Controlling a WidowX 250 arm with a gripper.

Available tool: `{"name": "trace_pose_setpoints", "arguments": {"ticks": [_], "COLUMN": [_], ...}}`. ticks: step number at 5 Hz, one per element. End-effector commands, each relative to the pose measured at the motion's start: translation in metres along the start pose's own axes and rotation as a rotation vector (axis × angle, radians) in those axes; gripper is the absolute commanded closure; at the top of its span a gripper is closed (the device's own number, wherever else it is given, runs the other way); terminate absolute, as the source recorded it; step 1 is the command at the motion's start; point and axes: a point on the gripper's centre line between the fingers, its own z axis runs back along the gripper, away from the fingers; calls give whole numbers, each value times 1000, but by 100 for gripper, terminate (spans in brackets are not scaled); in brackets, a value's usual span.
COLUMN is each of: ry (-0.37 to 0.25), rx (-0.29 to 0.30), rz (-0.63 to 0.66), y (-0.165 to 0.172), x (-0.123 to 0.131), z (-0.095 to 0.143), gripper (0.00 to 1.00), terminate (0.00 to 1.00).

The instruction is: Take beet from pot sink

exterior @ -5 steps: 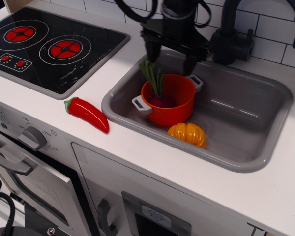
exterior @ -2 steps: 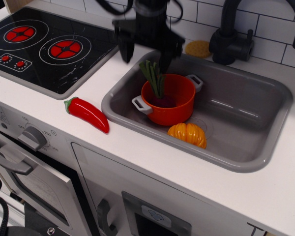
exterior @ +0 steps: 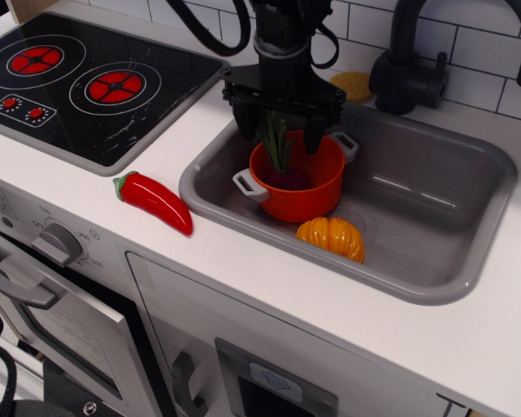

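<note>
The orange-red pot [exterior: 300, 198] with grey handles stands in the left part of the grey sink [exterior: 434, 200]. The beet [exterior: 282, 174] sits inside it, magenta bulb down, green stalks pointing up. My black gripper [exterior: 279, 133] hangs just above the pot, open, one finger at either side of the stalk tops. The stalks rise between the fingers and I cannot tell if they touch.
An orange ribbed pumpkin [exterior: 332, 237] lies in the sink in front of the pot. A red chili pepper [exterior: 154, 201] lies on the white counter left of the sink. The black stovetop [exterior: 78, 82] is at far left. A black faucet [exterior: 408, 61] stands behind the sink.
My gripper has moved from the sink's back left edge to the right and down, and now straddles the beet's stalks over the pot. The beet and pot have not moved.
</note>
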Motion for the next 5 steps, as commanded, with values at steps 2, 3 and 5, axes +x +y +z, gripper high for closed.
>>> {"name": "trace_pose_setpoints", "arguments": {"ticks": [2, 3, 5], "ry": [-35, -70, -168], "rx": [45, 69, 69], "rz": [11, 38, 168], "y": [-1, 0, 0], "x": [14, 19, 29], "z": [7, 14, 50], "gripper": [100, 100, 100], "terminate": [0, 0, 0]}}
